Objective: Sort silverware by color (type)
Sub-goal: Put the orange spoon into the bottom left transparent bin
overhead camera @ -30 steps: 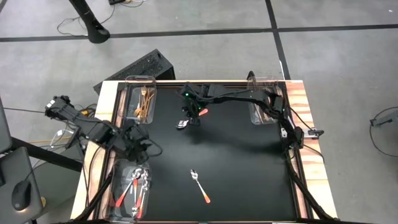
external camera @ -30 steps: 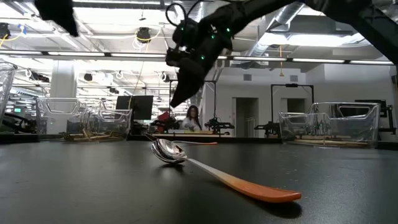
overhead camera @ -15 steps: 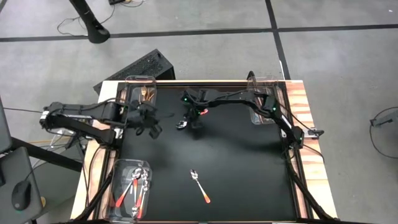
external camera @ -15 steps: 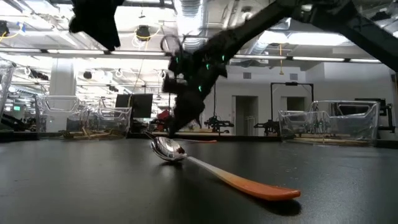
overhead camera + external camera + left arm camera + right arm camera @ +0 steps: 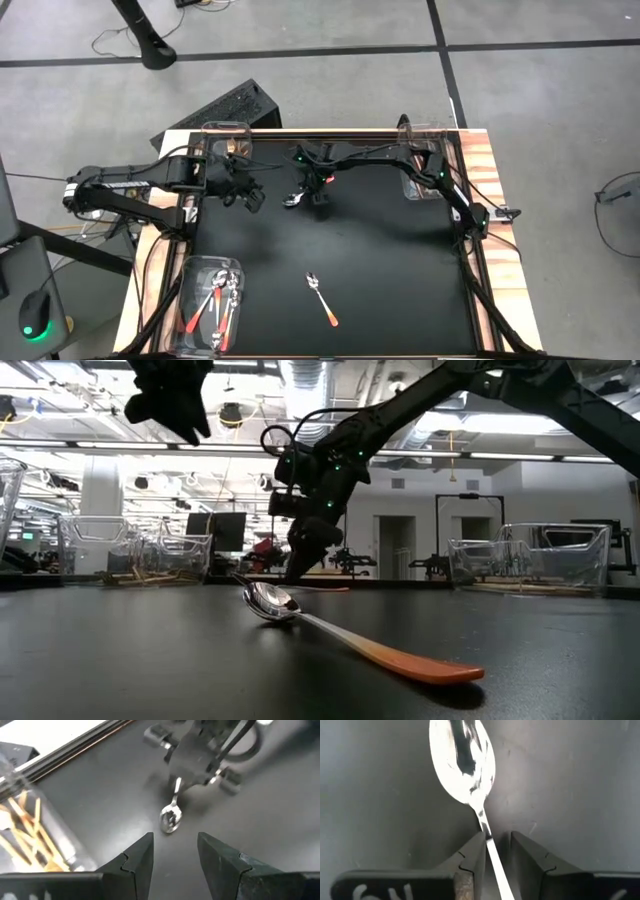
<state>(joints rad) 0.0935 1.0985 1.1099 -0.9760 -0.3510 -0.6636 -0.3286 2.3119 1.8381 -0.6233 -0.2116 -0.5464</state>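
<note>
A spoon (image 5: 465, 755) lies at the far middle of the black surface (image 5: 380, 260), bowl on the mat, its thin neck running between the fingers of the right gripper (image 5: 312, 192). The right wrist view shows those jaws part open on either side of the neck, with a clear gap between it and the right finger; the overhead view shows the silver bowl (image 5: 291, 200) on one side of the dark gripper and a bit of the orange-red handle on the other. The left wrist view adds that the handle end is hidden under the right gripper's body, with the bowl (image 5: 170, 817) clear of it. The left gripper (image 5: 174, 851) hangs above the surface just left of that spoon, jaws parted and holding nothing. A second spoon (image 5: 320, 297), orange handle toward the near edge, lies alone at the near middle; the low view shows it flat, bowl raised slightly (image 5: 271, 603). Gold forks (image 5: 233, 160) sit in the far-left clear bin (image 5: 212, 132), more orange-handled spoons (image 5: 215, 303) in the near-left bin (image 5: 190, 275), and another bin (image 5: 420, 185) stands far right, its contents unclear.
</note>
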